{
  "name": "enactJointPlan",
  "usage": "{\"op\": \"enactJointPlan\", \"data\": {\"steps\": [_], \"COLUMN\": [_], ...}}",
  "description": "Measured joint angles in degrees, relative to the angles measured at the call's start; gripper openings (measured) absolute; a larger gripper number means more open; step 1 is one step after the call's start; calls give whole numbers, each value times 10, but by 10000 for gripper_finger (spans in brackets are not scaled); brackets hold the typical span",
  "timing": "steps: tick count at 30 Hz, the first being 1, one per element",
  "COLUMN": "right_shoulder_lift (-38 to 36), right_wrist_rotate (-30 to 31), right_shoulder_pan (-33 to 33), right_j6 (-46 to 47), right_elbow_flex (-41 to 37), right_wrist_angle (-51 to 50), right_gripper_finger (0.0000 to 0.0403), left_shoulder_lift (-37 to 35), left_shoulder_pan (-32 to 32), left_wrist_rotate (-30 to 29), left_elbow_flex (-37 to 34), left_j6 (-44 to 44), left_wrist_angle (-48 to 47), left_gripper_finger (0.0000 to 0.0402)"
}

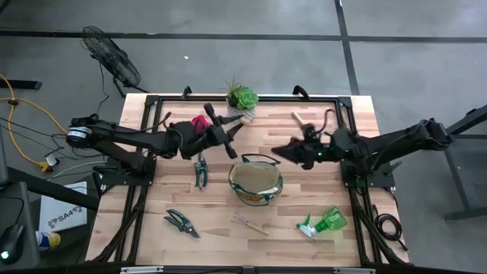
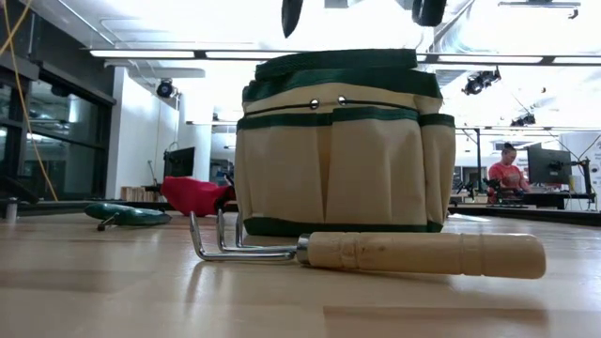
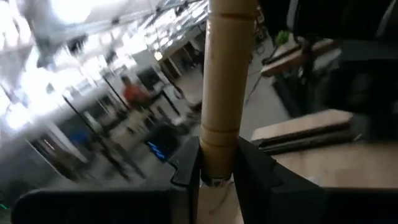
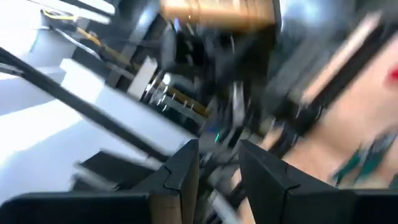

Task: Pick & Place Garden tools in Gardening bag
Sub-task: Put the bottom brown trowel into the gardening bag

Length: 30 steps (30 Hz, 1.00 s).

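My left gripper (image 1: 228,133) hovers left of the gardening bag (image 1: 256,181), shut on a trowel's wooden handle (image 3: 227,81). The blade is hidden. My right gripper (image 1: 285,152) hangs over the bag's right rim, open, with nothing plainly between its fingers (image 4: 217,168). The tan bag with green bands (image 2: 343,141) stands upright mid-table. In front of it a hand rake (image 2: 376,252) lies flat. Two pruning shears (image 1: 201,171) (image 1: 181,223), a red glove (image 1: 200,123) and a green spray bottle (image 1: 323,223) lie on the table. My left gripper pinches the wooden handle at its ringed end (image 3: 217,158) between the two fingers. The fingers come about level from the table's left and lie across the handle. The handle sticks up past the fingertips, and the trowel is lifted clear of the table.
A green succulent in a white pot (image 1: 242,99) stands at the far edge. Another wooden handle (image 1: 299,118) lies far right, partly under my right arm. Black frame rails run along the table's sides. A person sits in the room behind (image 2: 507,174).
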Motion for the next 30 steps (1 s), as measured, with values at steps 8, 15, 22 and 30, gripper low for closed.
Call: {"op": "enactJointPlan", "data": {"steps": [8,15,22,30], "right_shoulder_lift": [-11,-11,27,116], "right_wrist_rotate": [91,104,181,270], "right_shoulder_pan": [1,1,1,9], "right_j6": [-150,-271,-280,-261], "right_elbow_flex": [0,52,212,361], "right_wrist_angle": [27,-23,-283,-425], "right_gripper_finger": [105,105,105,105], "left_shoulder_lift": [-3,-2,18,73], "left_shoulder_pan": [0,-14,-49,-62], "left_wrist_rotate": [22,-54,-191,-266], "left_elbow_flex": [0,0,1,70], "left_j6": [-216,-274,-274,-180], "left_wrist_angle": [-15,-8,-9,-14], "left_gripper_finger": [63,63,63,63]}}
